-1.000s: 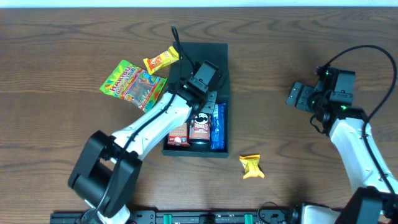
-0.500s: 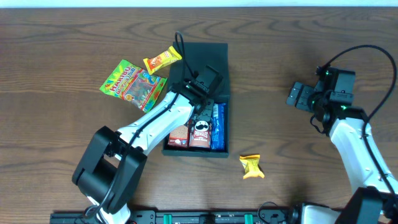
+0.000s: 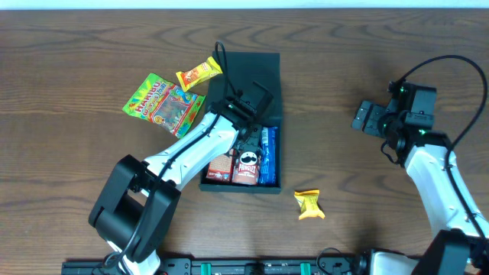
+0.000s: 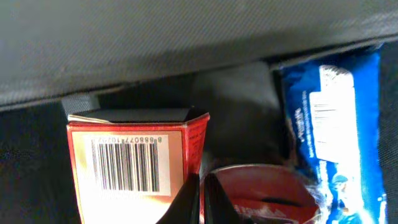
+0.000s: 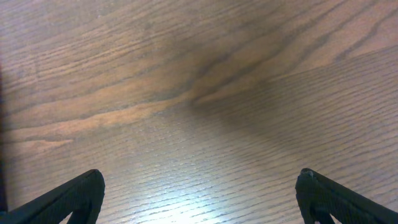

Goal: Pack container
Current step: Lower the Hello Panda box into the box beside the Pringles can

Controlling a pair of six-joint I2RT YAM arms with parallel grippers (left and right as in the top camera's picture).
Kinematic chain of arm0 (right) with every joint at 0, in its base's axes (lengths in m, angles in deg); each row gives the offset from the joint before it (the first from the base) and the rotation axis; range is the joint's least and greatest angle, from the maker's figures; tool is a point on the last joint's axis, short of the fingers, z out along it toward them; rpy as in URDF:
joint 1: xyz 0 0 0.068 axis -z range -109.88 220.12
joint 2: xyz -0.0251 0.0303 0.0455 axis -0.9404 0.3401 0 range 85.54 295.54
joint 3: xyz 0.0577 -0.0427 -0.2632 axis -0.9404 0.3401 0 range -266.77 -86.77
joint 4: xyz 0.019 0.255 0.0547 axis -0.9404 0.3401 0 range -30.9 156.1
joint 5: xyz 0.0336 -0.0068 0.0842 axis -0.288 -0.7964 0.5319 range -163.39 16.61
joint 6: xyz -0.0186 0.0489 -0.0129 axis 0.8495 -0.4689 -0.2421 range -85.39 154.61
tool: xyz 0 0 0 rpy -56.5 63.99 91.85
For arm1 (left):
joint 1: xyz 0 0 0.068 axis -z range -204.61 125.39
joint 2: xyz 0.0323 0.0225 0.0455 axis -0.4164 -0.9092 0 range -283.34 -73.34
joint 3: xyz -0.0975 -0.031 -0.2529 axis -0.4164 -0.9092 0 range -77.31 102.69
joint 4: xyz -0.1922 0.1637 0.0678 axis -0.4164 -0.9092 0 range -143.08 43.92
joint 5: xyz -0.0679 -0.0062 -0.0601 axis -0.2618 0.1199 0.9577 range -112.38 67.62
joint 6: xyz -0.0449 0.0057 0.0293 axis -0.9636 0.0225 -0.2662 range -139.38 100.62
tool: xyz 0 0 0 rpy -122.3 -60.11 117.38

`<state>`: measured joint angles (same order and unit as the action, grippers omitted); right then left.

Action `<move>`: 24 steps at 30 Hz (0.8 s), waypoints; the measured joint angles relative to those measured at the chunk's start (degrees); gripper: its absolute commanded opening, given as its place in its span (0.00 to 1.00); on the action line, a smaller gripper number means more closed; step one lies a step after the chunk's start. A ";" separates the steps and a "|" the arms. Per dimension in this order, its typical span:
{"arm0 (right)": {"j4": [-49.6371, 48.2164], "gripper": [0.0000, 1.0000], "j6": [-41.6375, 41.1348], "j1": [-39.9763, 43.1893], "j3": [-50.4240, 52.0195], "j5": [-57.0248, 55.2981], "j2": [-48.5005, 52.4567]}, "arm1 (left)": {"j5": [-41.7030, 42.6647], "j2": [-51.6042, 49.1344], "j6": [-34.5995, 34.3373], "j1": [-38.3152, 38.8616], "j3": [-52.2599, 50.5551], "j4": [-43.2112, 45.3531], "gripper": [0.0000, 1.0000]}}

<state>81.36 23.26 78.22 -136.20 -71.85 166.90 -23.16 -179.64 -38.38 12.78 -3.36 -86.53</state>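
Now left gripper (image 4: 200, 198), pinched shut between red box (image 4: 127, 165) and Pringles can (image 4: 261, 193), should nudge gently inside container (image 3: 263, 76); right gripper (image 5: 199, 186) idles wide at 3 o'clock.

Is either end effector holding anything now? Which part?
Nothing held: the left end effector is shut empty, tips between the red box and the Pringles can in the container. The right end effector is open above the table.

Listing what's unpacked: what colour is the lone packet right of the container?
The packet is yellow, clearest in the overhead view.
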 measured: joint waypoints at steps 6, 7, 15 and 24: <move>0.00 0.99 -0.02 0.00 0.00 0.00 0.00 | -0.02 0.00 0.02 0.02 0.00 -1.33 0.06; 0.00 0.99 0.00 0.00 0.00 0.00 0.00 | -0.09 0.00 0.00 0.02 0.00 -1.36 0.06; 0.00 0.99 0.00 0.00 0.00 0.00 0.00 | -2.91 0.85 0.00 0.02 0.13 -3.74 0.06; 0.00 0.99 0.00 0.00 0.00 0.00 0.00 | -7.39 12.22 0.24 0.07 2.73 -4.96 0.06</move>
<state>81.36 23.26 78.22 -136.20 -71.85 166.90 -30.55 -167.42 -38.14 12.84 -0.63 -91.49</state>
